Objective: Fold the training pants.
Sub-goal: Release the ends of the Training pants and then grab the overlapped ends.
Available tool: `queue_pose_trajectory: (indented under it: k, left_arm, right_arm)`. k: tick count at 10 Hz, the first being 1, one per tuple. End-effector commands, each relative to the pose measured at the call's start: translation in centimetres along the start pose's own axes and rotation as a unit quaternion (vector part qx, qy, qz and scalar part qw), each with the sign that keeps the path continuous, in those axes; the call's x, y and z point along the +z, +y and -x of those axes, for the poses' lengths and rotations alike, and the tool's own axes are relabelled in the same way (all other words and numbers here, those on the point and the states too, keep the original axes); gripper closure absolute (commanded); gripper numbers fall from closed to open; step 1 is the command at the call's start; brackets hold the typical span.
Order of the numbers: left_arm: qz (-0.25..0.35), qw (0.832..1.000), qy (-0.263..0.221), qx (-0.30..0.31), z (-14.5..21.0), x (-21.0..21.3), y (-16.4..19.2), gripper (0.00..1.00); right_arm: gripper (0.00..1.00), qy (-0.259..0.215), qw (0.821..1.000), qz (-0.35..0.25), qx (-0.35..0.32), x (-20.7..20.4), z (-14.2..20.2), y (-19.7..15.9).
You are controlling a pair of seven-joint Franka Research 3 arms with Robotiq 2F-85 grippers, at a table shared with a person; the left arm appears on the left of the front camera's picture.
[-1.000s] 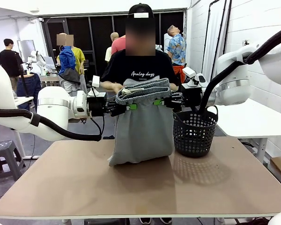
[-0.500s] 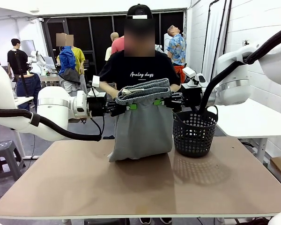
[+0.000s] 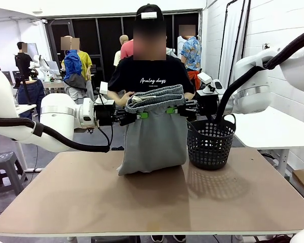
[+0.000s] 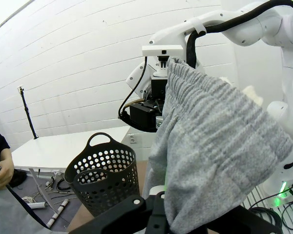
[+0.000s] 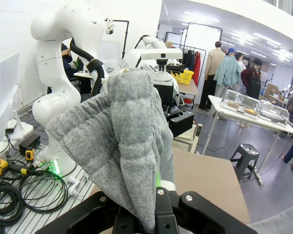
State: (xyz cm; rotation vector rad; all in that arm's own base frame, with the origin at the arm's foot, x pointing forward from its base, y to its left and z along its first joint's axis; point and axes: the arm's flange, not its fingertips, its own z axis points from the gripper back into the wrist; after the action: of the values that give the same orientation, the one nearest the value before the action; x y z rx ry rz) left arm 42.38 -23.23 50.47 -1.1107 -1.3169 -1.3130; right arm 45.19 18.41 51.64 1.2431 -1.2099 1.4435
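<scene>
The light grey training pants (image 3: 154,139) hang upright over the middle of the table, their lower hem resting on the tabletop. Their gathered waistband (image 3: 155,97) is stretched between both grippers. My left gripper (image 3: 140,115) is shut on the waistband's left corner, my right gripper (image 3: 171,110) shut on its right corner. In the left wrist view the grey cloth (image 4: 217,146) rises from between the closed fingers. In the right wrist view the bunched cloth (image 5: 129,141) does the same. The person stands right behind the pants, one hand (image 3: 125,96) close to the waistband.
A black mesh basket (image 3: 210,142) stands on the table just right of the pants, also in the left wrist view (image 4: 105,178). The brown tabletop (image 3: 157,202) lies bare in front. A white side table (image 3: 273,129) is at right.
The pants and both arms hold their places. Only the person behind the pants and people in the background have shifted.
</scene>
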Motion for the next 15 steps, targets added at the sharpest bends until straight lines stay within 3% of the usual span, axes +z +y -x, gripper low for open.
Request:
queue_pose_trajectory:
  k: [1,15]
  left_arm:
    - [0.0,1.0,-0.001,-0.002,-0.21,-0.03,-0.08,1.0]
    - [0.0,1.0,-0.001,-0.002,-0.21,-0.03,-0.08,1.0]
  right_arm:
    - [1.0,-0.002,1.0,-0.001,0.003,-0.1,-0.04,0.16]
    - [1.0,-0.002,1.0,-0.001,0.003,-0.1,-0.04,0.16]
